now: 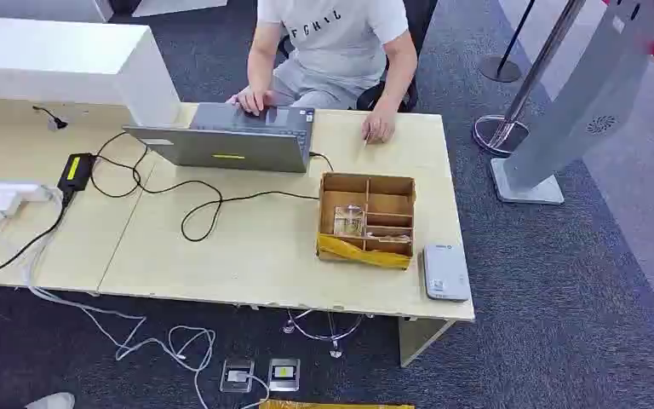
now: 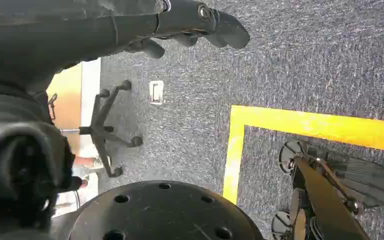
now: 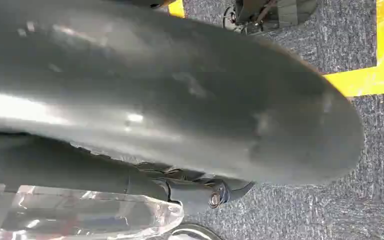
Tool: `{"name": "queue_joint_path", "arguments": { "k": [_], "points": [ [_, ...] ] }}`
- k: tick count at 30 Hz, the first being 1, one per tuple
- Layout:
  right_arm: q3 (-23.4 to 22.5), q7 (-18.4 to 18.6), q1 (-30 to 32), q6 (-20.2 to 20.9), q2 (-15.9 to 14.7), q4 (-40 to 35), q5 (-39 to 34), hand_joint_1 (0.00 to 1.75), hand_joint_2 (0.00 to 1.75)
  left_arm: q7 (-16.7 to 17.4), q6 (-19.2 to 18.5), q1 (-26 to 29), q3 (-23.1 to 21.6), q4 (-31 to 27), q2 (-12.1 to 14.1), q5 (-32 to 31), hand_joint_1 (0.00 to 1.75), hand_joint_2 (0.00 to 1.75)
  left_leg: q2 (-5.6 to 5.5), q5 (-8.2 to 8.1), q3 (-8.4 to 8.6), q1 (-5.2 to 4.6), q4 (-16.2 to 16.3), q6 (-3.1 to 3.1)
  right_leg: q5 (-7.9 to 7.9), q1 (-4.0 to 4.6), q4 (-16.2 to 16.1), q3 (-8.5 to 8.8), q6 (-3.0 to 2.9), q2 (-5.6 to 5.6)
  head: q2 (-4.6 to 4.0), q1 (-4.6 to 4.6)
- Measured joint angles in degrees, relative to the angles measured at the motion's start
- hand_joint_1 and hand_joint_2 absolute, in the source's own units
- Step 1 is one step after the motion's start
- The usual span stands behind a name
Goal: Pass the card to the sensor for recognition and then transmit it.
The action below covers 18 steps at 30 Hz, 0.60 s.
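A brown cardboard box (image 1: 367,219) with dividers stands on the right part of the table and holds a clear-sleeved card (image 1: 349,220). The grey-white sensor (image 1: 445,272) lies flat at the table's front right corner, just right of the box. My left hand (image 2: 180,25) hangs over dark carpet with its fingers stretched out and nothing in them. My right hand (image 3: 170,115) hangs over the carpet too. Its thick thumb covers most of that view, and a clear plastic piece (image 3: 80,215) lies against its darker fingers (image 3: 200,192). Whether the hand grips the piece is unclear.
A person (image 1: 336,43) sits behind the table with one hand on a grey laptop (image 1: 230,141) and the other on the tabletop. Black cables, a power adapter (image 1: 75,170) and a white power strip (image 1: 8,194) lie at the left. A grey kiosk stand (image 1: 562,111) rises at the right.
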Motion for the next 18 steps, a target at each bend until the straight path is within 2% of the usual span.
{"name": "queue_joint_path", "arguments": {
  "k": [18],
  "points": [
    [0.8, -0.5, -0.1, 0.0, -0.1, 0.0, -1.5, 0.00, 0.00, 0.0, 0.0, 0.0, 0.0, 0.0, 0.0, -0.1, 0.00, 0.00, 0.00, 0.00, 0.00, 0.00, 0.0, 0.00, 0.00, 0.00, 0.0, 0.00, 0.00, 0.00, 0.00, 0.00]
  ]
}}
